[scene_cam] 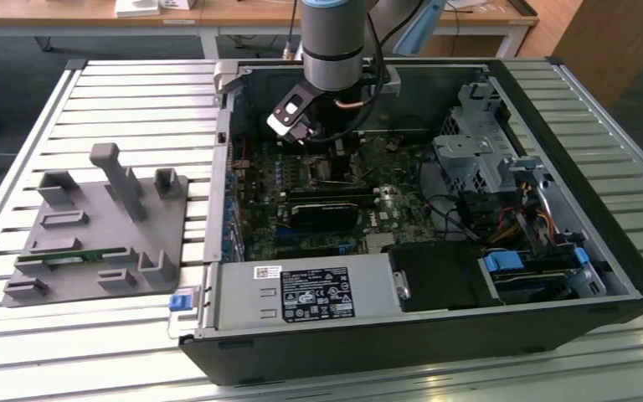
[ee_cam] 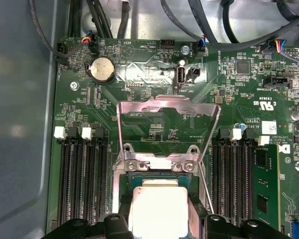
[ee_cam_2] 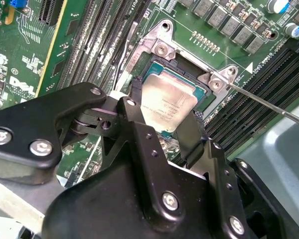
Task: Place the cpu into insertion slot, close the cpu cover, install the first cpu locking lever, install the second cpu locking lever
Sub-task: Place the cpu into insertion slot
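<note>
A slatted metal bench (scene_cam: 110, 92) carries an open computer case (scene_cam: 411, 352) lying on its side. A robot arm (scene_cam: 338, 42) reaches down into the case, over the green board (ee_cam: 154, 74).

In the first wrist view, the cover (ee_cam: 134, 107), a thin silver frame with a square window, stands swung up and open behind the slot (ee_cam_2: 184, 67). The black hand (ee_cam_2: 163, 108) hangs directly over the slot. Its two fingers (ee_cam_2: 192, 129) are pressed against opposite edges of the cpu (ee_cam_2: 169, 102), so it seems to be grasping the chip. The silvery chip lies flat, within the slot's metal rim or just above it. Whether it is fully seated cannot be told.

A thin wire lever (ee_cam_2: 264, 102) sticks out unlatched beside one corner of the slot.

The step in hand looks like placing the chip. Doing it well probably means keeping the chip level, squaring its edges to the slot walls, lowering it straight without sliding, and keeping the fingers off the upright cover and the loose lever.
</note>
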Robot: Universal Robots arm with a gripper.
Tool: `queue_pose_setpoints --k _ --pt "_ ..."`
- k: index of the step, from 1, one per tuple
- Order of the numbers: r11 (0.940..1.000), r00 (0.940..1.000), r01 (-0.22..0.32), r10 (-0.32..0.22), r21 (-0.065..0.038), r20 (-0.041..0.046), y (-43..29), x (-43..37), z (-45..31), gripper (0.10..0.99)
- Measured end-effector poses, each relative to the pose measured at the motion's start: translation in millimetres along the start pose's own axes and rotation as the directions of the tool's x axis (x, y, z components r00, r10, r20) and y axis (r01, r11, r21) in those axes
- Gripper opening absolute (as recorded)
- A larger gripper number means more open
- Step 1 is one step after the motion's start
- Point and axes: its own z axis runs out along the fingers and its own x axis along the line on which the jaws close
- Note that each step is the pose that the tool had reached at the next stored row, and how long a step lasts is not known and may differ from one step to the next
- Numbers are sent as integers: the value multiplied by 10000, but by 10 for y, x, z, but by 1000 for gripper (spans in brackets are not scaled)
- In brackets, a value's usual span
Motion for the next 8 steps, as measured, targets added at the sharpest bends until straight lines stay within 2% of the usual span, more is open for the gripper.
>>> queue_pose_setpoints --k 8 --pt "10000 10000 -2 2 -9 -13 1 3 6 537"
